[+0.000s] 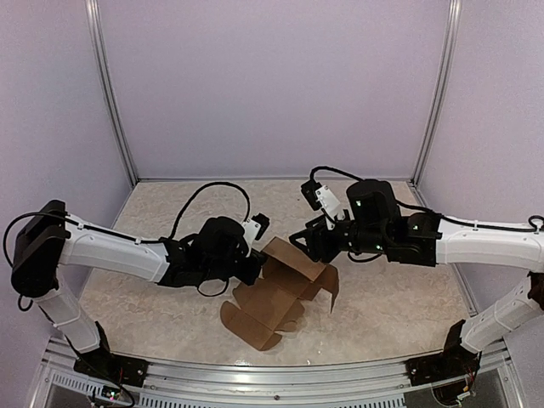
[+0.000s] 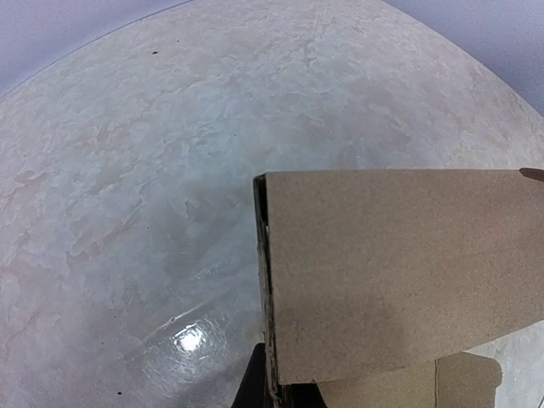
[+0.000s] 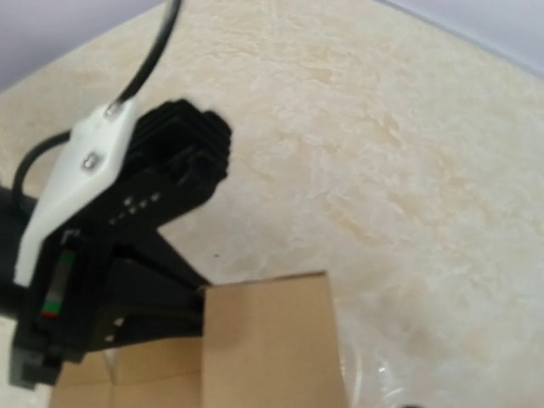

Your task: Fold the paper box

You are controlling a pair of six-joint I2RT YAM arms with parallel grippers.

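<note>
Nearest, the plain brown cardboard paper box (image 1: 285,297) sits mid-way across the pale marbled counter (image 1: 382,314), half raised, with its rounded flaps splayed flat toward the near edge. The left pincer (image 1: 259,265) looks clamped on the box's left wall. Its wrist view shows that wall's edge beside one dark finger (image 2: 252,389), a detail the overhead view hides. Farther back, the right pincer (image 1: 303,241) hovers by the far wall; it is open, though whether it is closing I cannot tell. Folding seems about midway, and the loose flaps need tucking next.
</note>
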